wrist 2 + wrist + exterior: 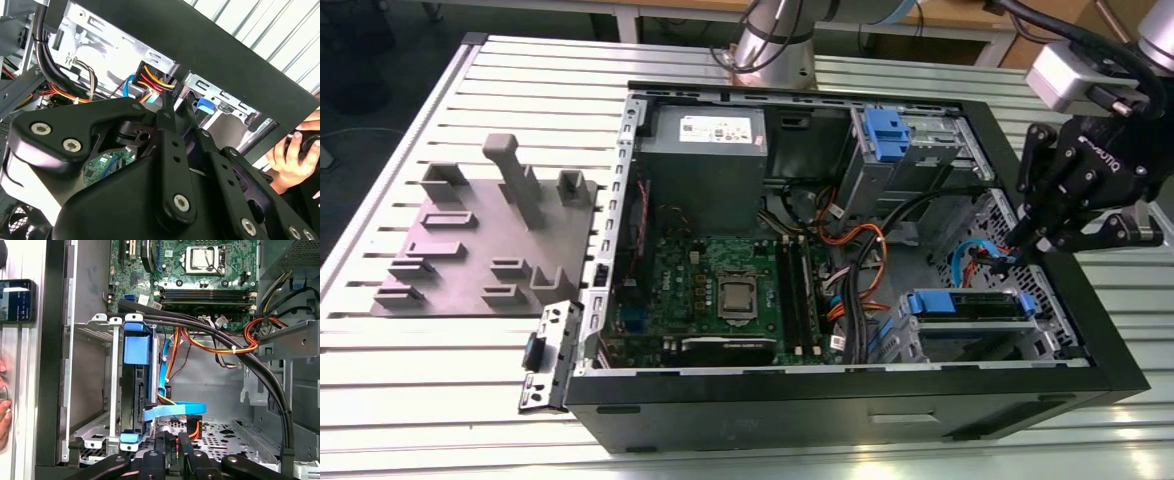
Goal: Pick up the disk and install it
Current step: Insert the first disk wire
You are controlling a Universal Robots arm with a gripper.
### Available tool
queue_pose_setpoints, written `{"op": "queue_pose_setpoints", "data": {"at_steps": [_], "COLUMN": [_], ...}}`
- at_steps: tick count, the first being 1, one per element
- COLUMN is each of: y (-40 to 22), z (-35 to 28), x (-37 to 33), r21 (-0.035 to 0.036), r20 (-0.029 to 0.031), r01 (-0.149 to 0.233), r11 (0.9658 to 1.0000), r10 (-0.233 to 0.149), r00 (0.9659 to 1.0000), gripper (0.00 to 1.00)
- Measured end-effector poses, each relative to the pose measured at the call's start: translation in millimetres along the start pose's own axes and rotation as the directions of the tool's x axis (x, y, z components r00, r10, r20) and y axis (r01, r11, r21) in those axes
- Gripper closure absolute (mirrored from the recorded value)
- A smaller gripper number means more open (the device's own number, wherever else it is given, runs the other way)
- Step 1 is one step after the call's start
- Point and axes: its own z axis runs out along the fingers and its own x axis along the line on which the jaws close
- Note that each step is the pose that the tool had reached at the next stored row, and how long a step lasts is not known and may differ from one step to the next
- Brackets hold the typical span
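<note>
disk (134, 390) sat upright in its metal bay (95, 390) inside the open computer case (854, 400) on the desk (400, 330). hand (1023, 250) hovered at the case's wall on the exterior view's right, fingers narrow, holding nothing.

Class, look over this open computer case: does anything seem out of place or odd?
A flat blue cable ends loose beside the disk in its cage, apparently unplugged. A person's hand sits outside the case wall, well away from the gripper. No damage shows.

Person's hand (295, 160) cut off at second wrist view's edge.
</note>
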Motion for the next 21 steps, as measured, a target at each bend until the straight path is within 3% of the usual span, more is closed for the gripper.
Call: {"op": "queue_pose_setpoints", "data": {"at_steps": [10,12,15,16,17,18,21], "y": [-1.2,-1.3,-1.1,-0.7,0.8,3.2,9.8], "z": [5.7,5.5,3.3,2.8,2.7,2.8,3.3], "x": [-4.3,-4.4,-4.2,-4.1,-4.1,-4.1,-3.5], "r21": [-0.0007,-0.0009,-0.0011,-0.0012,-0.0007,0.0029,0.0256], "r20": [-0.0239,-0.035,-0.0621,-0.0672,-0.0685,-0.0687,-0.0687], "r01": [0.001,0.0,0.0,0.0,0.0,-0.001,-0.003], "r11": [1.0,1.0,1.0,1.0,1.0,1.0,0.9997], "r10": [-0.001,0.0,0.0,0.0,0.0,0.001,0.004], "r00": [0.9997,0.9994,0.9981,0.9977,0.9977,0.9976,0.9976], "gripper": [0.76,0.84,0.84,0.84,0.84,0.84,0.84]}}
